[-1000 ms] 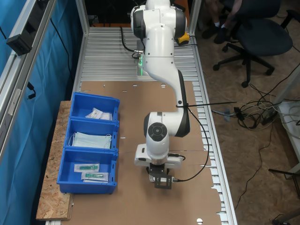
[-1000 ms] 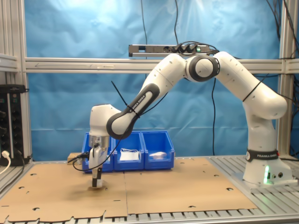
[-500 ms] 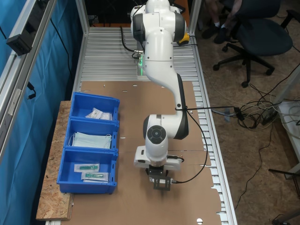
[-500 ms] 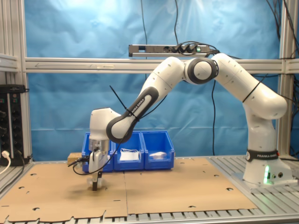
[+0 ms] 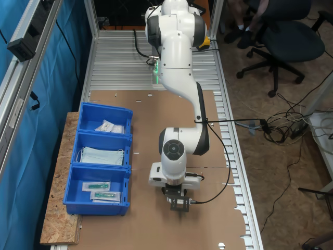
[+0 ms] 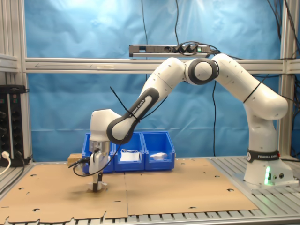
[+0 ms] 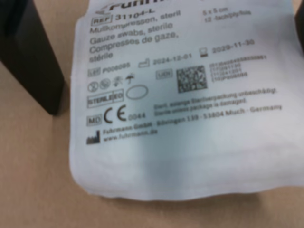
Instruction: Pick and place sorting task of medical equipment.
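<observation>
With the arm folded down low over the cardboard-covered table (image 5: pixel 208 219), the tool (image 5: pixel 179 204) sits right at the surface in both exterior views, pointing straight down (image 6: pixel 97 186).

Wrist view: white sterile gauze sachet (image 7: pixel 185 104) lies flat on the brown cardboard, dark print across its face. 1 black finger (image 7: pixel 29 57) stands just beside 1 edge of the sachet, a sliver of the other finger at the opposite edge of the frame. So the jaws are spread and straddle the sachet; cannot tell whether the pads touch it yet. Nothing clamped.

In the second exterior view a pale sliver at the tool tips, probably the same sachet, too small to be sure.

3 blue bins in a row sit on a chipboard panel (image 5: pixel 54 219) at the first exterior view's left, well apart from the tool:
- far bin (image 5: pixel 122 113): small white packets
- middle bin (image 5: pixel 79 146): pale blue face masks (image 5: pixel 101 155)
- near bin (image 5: pixel 70 200): 2 clear packets with green parts (image 5: pixel 101 190)

In the second exterior view the same bins (image 6: pixel 161 138) stand behind the tool against the blue backdrop.

Arm base on the slotted aluminium bed, green status light lit. Office chair (image 5: pixel 283 39) and floor cables at the first exterior view's right.
</observation>
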